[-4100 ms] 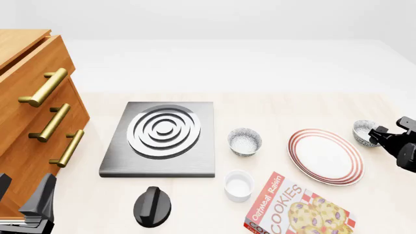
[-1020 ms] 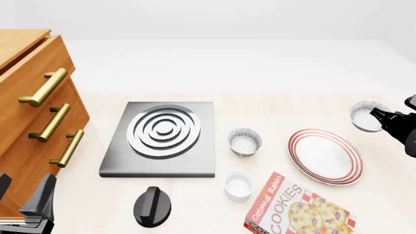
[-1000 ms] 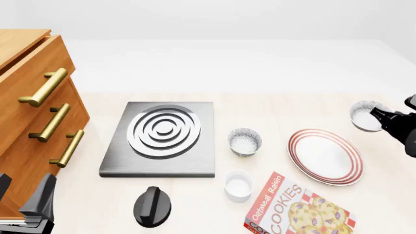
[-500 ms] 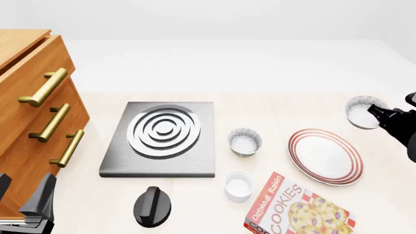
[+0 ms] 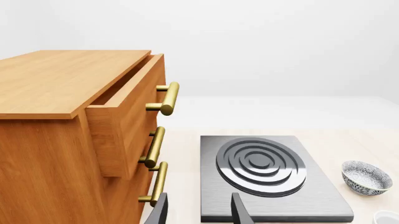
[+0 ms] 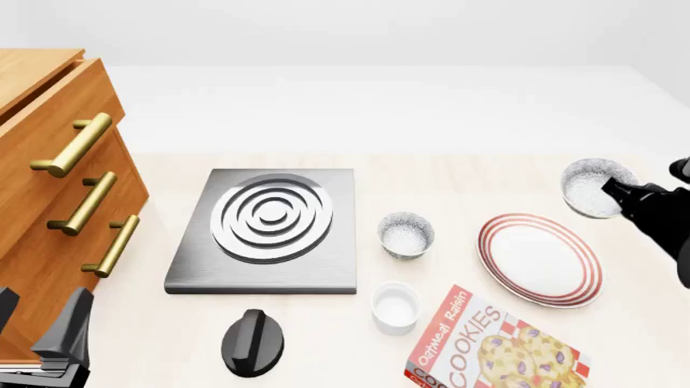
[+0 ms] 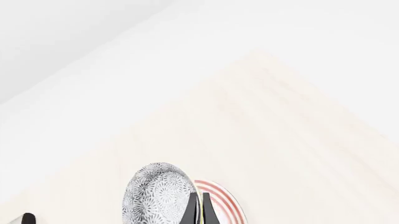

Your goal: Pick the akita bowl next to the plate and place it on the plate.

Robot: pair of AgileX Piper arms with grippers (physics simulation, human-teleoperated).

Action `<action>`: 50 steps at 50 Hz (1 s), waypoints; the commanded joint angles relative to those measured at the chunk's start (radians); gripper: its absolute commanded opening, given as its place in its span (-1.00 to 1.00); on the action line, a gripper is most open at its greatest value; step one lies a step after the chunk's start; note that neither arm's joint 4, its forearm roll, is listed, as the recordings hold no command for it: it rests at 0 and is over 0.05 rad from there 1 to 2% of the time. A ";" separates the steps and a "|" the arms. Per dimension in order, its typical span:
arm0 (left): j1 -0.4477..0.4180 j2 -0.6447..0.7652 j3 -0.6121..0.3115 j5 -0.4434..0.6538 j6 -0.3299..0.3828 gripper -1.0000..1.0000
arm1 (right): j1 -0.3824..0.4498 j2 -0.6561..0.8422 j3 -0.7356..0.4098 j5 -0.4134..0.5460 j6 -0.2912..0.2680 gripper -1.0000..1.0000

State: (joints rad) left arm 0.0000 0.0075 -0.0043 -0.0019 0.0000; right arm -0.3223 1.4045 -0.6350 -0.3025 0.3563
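Right end effector clamped on rim of akita bowl, bowl empty, tilted, raised at right edge of frame, above-right of plate, also bare. Left end effector parted, grasping nothing, bottom left.

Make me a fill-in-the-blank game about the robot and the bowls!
1. The right claw is shut on the rim of the akita ____.
2. The plate has rings coloured ____.
3. The box at the near edge has the word ____ printed on it.
4. The other speckled bowl sits between the plate and the ____.

Missing words: bowl; red; cookies; stove burner
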 commanded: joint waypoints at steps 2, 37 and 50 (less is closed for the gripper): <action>0.000 0.000 0.000 0.000 0.000 1.00 | 0.033 -0.084 0.055 0.006 0.008 -1.00; 0.000 0.000 0.000 0.000 0.000 1.00 | 0.119 -0.221 0.175 0.036 0.028 -1.00; 0.000 0.000 0.000 0.000 0.000 1.00 | 0.124 -0.182 0.216 -0.016 0.020 -1.00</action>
State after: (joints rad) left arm 0.0000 0.0075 -0.0043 -0.0019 0.0000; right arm -0.2049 1.2061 -0.4447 -0.2851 0.3758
